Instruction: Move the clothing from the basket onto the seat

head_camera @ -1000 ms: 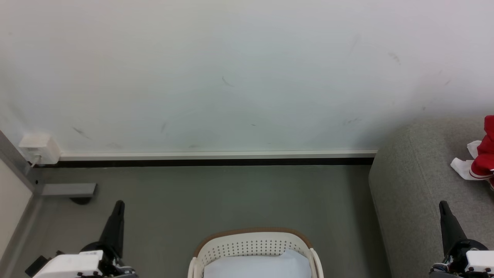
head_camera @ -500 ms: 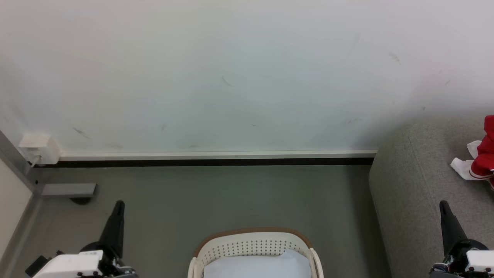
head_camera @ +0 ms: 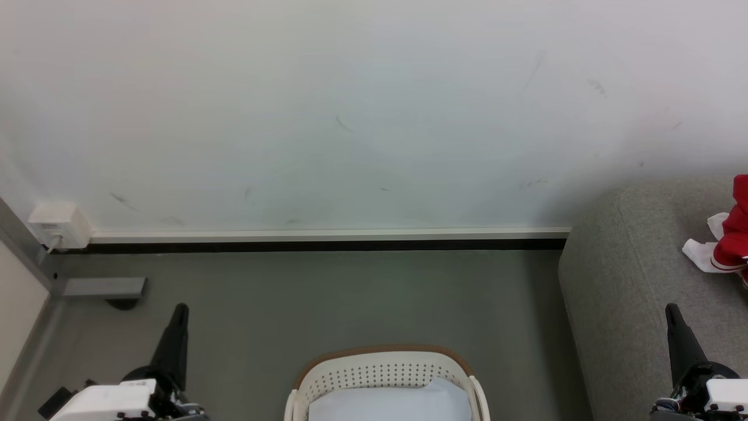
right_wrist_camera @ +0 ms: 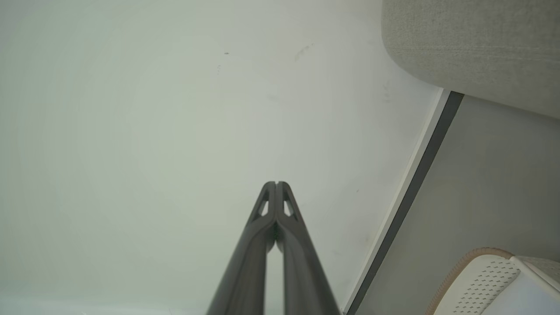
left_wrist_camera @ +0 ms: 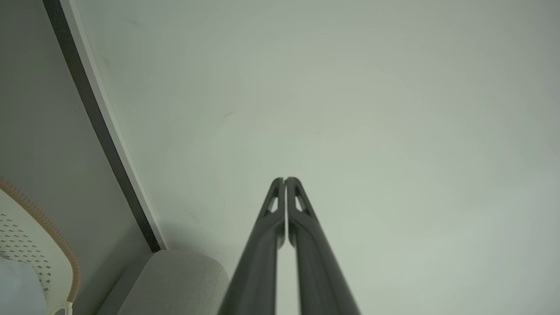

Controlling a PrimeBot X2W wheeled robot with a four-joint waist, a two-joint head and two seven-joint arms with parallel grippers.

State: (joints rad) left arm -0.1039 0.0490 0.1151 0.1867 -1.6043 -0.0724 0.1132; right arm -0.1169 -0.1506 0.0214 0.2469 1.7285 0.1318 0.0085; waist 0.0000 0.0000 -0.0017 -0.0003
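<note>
Both claws are clenched on nothing. The left claw point(head_camera: 179, 310) points up toward the wall, and in its wrist view the 2 fingers point(left_wrist_camera: 262, 253) meet only near the tips, with a gap toward the base. The right claw point(head_camera: 672, 310) is the same, its fingers point(right_wrist_camera: 253, 258) shut with no fabric between them.

The clothing point(head_camera: 733, 234) is a red bunch with white trim. It lies on the seat point(head_camera: 619, 280), ahead of the right claw and off to that claw's right, well apart from the tip. The picture edge cuts it off, so I cannot tell its long axis or how it is spread. A white scrap point(head_camera: 698, 254) touches it on the side facing the claw.

The basket point(head_camera: 383, 351) sits between the 2 claws, behind both tips and closer to my body. What I can see inside is a plain white cloth point(head_camera: 388, 403), with no red.

From this I judge the transfer to be done. If the clothing needed tidying, the right arm is clearly the nearer one, since the left claw would have to cross the basket and the seat's rounded edge. That reach would go forward and outward to the right, over the seat's arm.
</note>
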